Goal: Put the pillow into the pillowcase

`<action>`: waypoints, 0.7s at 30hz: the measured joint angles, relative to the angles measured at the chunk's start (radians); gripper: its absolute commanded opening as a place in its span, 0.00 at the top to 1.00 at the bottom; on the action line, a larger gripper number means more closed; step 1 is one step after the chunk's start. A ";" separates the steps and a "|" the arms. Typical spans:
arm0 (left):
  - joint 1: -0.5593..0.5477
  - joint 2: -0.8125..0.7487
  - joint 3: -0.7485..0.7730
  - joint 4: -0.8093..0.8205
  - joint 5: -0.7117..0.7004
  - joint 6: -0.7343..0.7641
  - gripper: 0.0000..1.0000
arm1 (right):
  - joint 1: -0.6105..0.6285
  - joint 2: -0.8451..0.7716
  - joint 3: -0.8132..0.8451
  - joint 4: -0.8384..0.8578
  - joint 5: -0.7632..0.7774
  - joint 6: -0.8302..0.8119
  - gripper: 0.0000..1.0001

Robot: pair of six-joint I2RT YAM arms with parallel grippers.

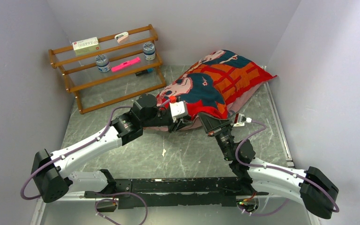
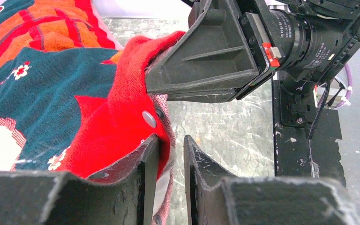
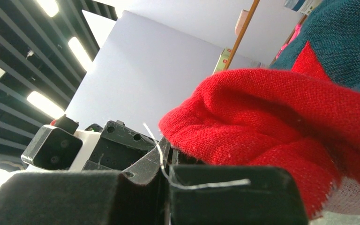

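Note:
The red pillowcase (image 1: pixel 220 77) with cartoon faces lies plump at the back right of the table. The pillow itself is hidden. A pale strip (image 1: pixel 243 101) shows at the case's near right edge; I cannot tell if it is pillow or lining. Both grippers meet at the case's near edge. My left gripper (image 2: pixel 171 157) stands slightly open, with the red hem (image 2: pixel 136 117) hanging in the gap against one finger only. My right gripper (image 3: pixel 168 154) is shut, a white thread caught between its jaws. Red cloth (image 3: pixel 281 108) bunches over its tip, which presses into the fold (image 2: pixel 149 79).
A wooden rack (image 1: pixel 108 65) at the back left holds two jars, a pink item and a box. Grey walls close in on three sides. A metal snap (image 2: pixel 148 118) sits on the hem. The black base rail (image 1: pixel 168 187) runs along the near edge.

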 measured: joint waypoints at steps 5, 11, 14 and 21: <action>0.000 0.003 -0.001 0.004 0.011 0.000 0.69 | 0.000 0.006 0.000 0.012 0.007 0.000 1.00; 0.000 0.004 -0.002 0.008 0.011 0.000 0.67 | 0.001 0.010 0.000 0.017 0.008 0.000 1.00; -0.002 0.005 -0.002 0.010 0.012 0.000 0.65 | 0.001 0.010 0.000 0.017 0.008 0.001 1.00; -0.002 0.006 -0.002 0.011 0.012 0.000 0.65 | 0.001 0.025 0.000 0.031 0.008 0.010 1.00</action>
